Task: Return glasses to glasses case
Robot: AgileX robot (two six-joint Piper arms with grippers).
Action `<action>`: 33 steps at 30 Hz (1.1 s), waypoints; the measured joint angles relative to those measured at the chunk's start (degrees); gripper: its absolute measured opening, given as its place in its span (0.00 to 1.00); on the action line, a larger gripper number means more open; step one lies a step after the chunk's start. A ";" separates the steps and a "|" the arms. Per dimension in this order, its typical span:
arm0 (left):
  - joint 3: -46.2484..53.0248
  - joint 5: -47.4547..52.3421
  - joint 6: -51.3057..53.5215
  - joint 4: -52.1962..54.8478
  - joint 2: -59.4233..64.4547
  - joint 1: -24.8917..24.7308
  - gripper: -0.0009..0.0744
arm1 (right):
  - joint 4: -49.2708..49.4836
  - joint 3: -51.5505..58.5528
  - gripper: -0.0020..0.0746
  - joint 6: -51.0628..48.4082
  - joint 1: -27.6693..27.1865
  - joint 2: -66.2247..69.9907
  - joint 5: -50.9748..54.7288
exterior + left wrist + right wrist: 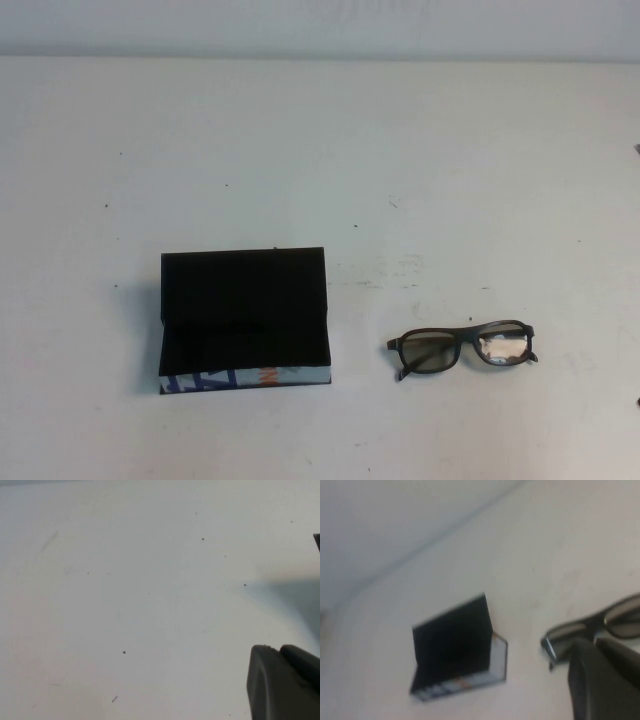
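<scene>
The left hand [282, 682] is parked over bare surface [125, 605], its opening not judged. The open glasses case [245, 310] lies left; the light, fragile glasses [463, 348] lie right, probably best held at the bridge. The right hand [605, 680] is near, its opening unclear.

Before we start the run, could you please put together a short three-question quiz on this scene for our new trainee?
1. True or false: the glasses already lie inside the glasses case.
2. Multiple choice: in the high view, the glasses lie on A) the case's left, B) its right, C) its lid.
3. Which tool is nearer the glasses?

Key
1. False: they lie on the table, apart from the open case.
2. B.
3. The right tool, whose wrist view shows the glasses close by; the left tool sees only bare table. Neither arm shows in the high view.
</scene>
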 joint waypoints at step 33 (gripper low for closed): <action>0.00 0.00 0.00 0.00 0.00 0.00 0.01 | -46.46 -48.61 0.16 -30.07 21.42 66.68 30.35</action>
